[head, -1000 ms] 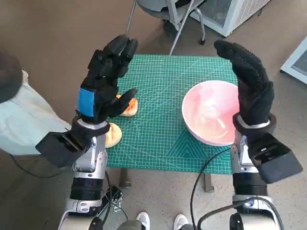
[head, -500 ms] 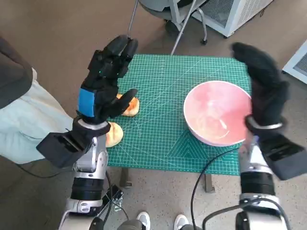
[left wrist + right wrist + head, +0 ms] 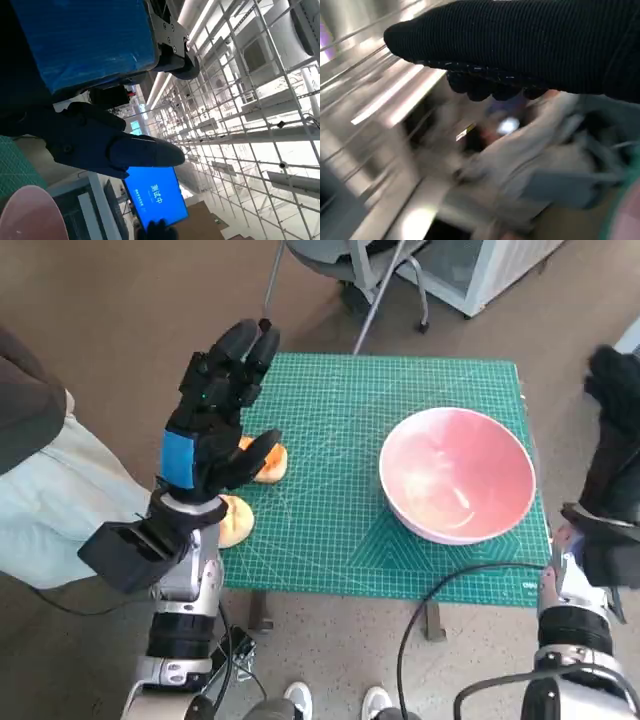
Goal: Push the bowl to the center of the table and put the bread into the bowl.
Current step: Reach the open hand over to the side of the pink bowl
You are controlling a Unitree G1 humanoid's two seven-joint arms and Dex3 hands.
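Note:
A pink bowl (image 3: 457, 487) sits on the right part of the green cutting mat (image 3: 345, 430) that covers the table. Two pieces of bread lie at the mat's left edge, one (image 3: 268, 462) partly behind my left thumb, the other (image 3: 236, 521) near the front corner. My left hand (image 3: 213, 412) is raised above the bread, fingers extended and apart, holding nothing. My right hand (image 3: 618, 440) is beyond the table's right edge, upright, blurred, empty, clear of the bowl. A slice of the bowl's rim (image 3: 27, 212) shows in the left wrist view.
A person in light trousers (image 3: 45, 500) sits close at the left of the table. A chair base (image 3: 370, 280) and a white unit (image 3: 490, 265) stand beyond the far edge. A black cable (image 3: 440, 590) hangs off the front right.
My right hand has swung rightward from beside the bowl's right rim to beyond the table edge. The bowl and my left hand have stayed in place.

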